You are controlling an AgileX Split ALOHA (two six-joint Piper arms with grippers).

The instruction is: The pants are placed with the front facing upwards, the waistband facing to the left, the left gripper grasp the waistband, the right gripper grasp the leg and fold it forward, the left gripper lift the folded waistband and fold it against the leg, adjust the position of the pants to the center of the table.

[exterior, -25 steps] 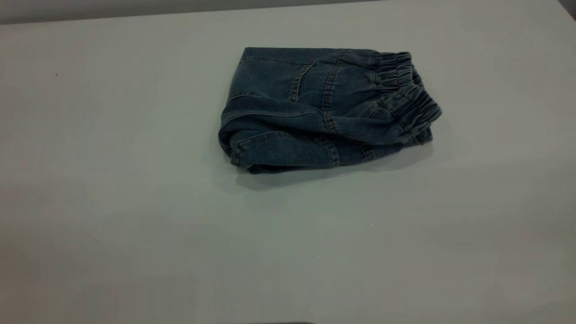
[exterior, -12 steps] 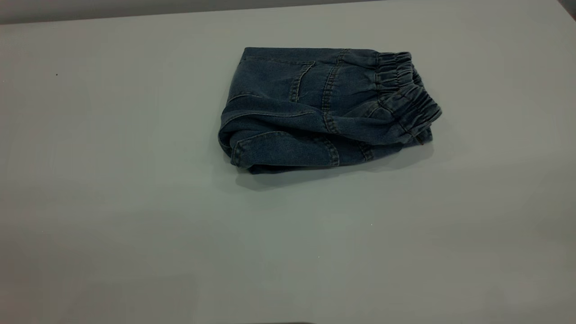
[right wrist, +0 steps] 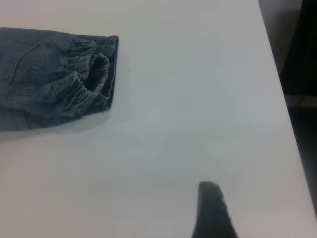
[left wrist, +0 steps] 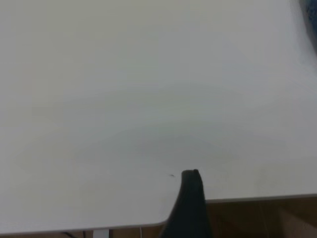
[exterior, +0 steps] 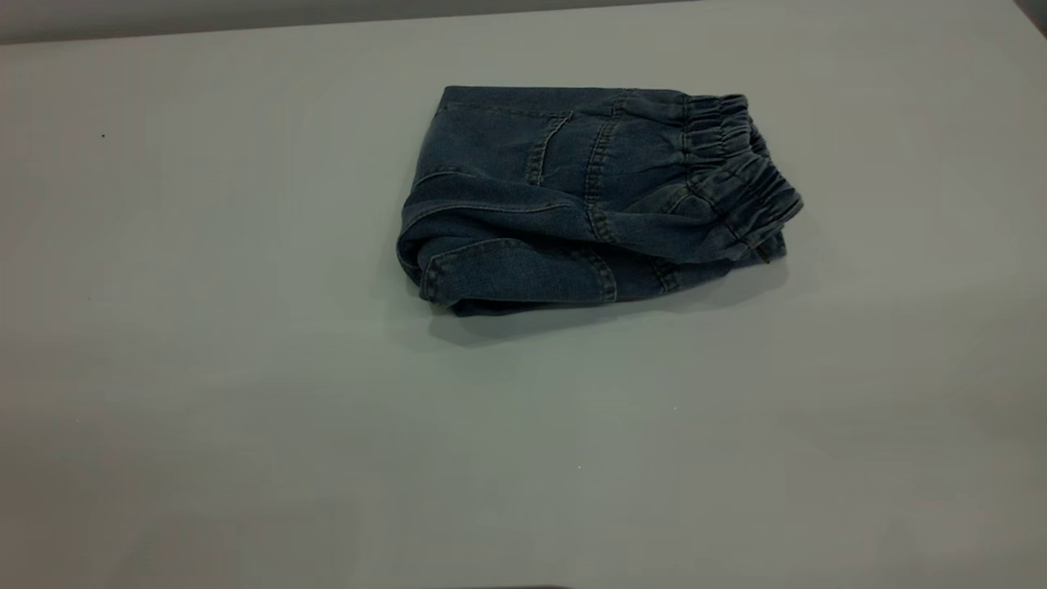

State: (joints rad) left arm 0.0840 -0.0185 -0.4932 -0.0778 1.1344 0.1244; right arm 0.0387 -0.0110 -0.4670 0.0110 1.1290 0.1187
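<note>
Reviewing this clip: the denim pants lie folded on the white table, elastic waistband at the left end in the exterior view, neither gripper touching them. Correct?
One slip: in the exterior view the elastic waistband sits at the right end of the folded pants, not the left. The rest holds: they lie on the table, no gripper touching them.

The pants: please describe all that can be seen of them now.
The pants are small, of blue denim with tan stitching. They lie folded into a compact bundle of layers on the table, in its far half, a little right of the middle in the exterior view. The gathered elastic waistband is at the bundle's right end, and the rounded fold at its left. A curved pocket seam shows on top. Only the table touches them; no gripper is near.
</note>
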